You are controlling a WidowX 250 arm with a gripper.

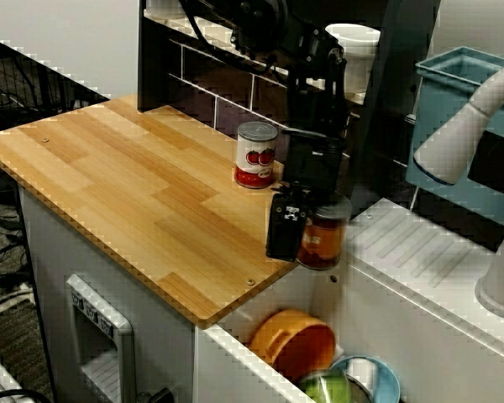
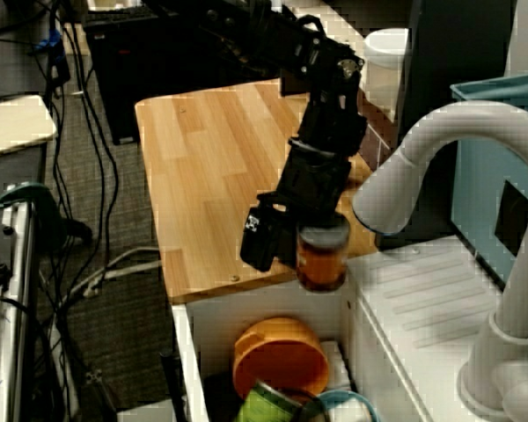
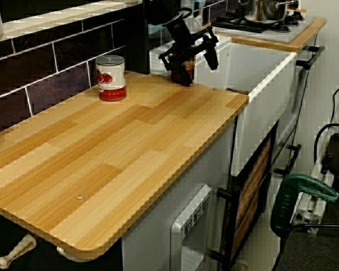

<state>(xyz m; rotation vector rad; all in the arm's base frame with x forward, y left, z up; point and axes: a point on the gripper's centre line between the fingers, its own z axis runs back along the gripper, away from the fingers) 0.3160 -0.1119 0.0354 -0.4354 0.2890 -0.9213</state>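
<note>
Two containers are shown at one wooden table (image 1: 109, 185). Toward the rear of the table, a can (image 1: 256, 154) with a red tomato label is stood upright on its base, near the tiled back wall. So placed, it is judged to be stable and well apart from the arm's working space.

To the right of the can, at the table's right-hand edge, the hand (image 1: 307, 239) is closed on a jar (image 1: 325, 239) of amber contents. The jar is gripped by its sides, just below the lid. One black finger (image 1: 283, 228) is seen on its left flank, and the opposite finger is hidden behind the glass. The jar is held upright, which is judged to keep the contents level and the lid uppermost.

In the view from the side, the jar is seen at the boundary between table and sink (image 2: 264, 309). Its base is resting on nothing.

Further right and lower, an orange bowl (image 1: 294, 340) is lying tilted in the sink. A white tap (image 1: 458, 138) is arched above the draining board (image 1: 403, 243).
</note>
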